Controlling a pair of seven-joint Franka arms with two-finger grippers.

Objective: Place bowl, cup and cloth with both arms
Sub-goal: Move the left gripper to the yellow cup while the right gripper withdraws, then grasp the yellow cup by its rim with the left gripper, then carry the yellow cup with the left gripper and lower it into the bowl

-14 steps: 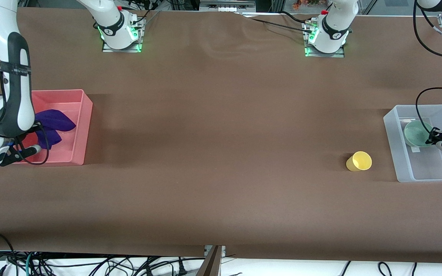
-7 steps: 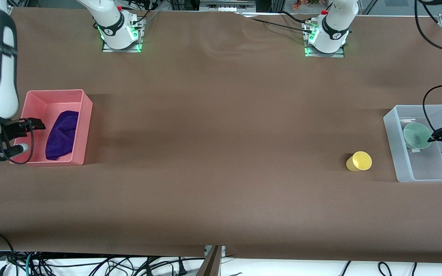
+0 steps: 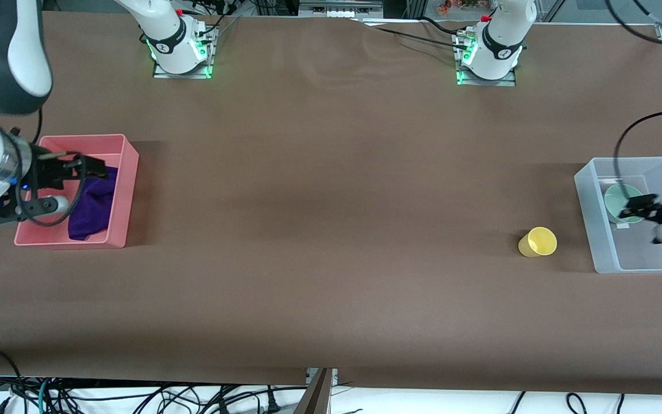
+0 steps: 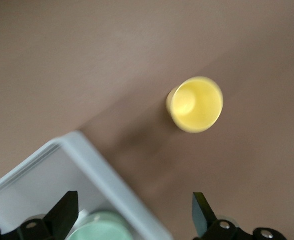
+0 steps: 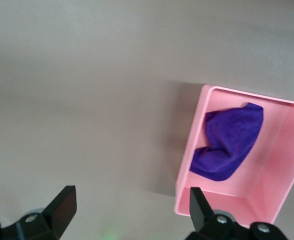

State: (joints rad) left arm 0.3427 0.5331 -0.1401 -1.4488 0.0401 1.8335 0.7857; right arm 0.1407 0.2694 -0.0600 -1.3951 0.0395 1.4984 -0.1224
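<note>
The purple cloth [image 3: 91, 211] lies in the pink bin [image 3: 127, 190]; it also shows in the right wrist view [image 5: 226, 142]. My right gripper [image 3: 92, 167] is open and empty above that bin's rim; in its wrist view [image 5: 131, 212] it is over bare table beside the bin. The mint-green bowl [image 3: 615, 198] sits in the clear bin [image 3: 587, 213]. My left gripper [image 3: 638, 208] is open and empty over the bowl [image 4: 102, 231] and the bin wall, as its wrist view [image 4: 132, 222] shows. The yellow cup [image 3: 538, 241] stands on the table beside the clear bin, mouth showing [image 4: 195, 104].
The pink bin [image 5: 286, 170] sits at the right arm's end of the table, the clear bin [image 4: 77, 145] at the left arm's end. Brown table lies between them. Both arm bases stand along the table's edge farthest from the front camera.
The cloth dropped from my right gripper into the pink bin; that gripper rose and moved toward the table's middle. My left gripper shifted off the bowl toward the cup; the bowl stays.
</note>
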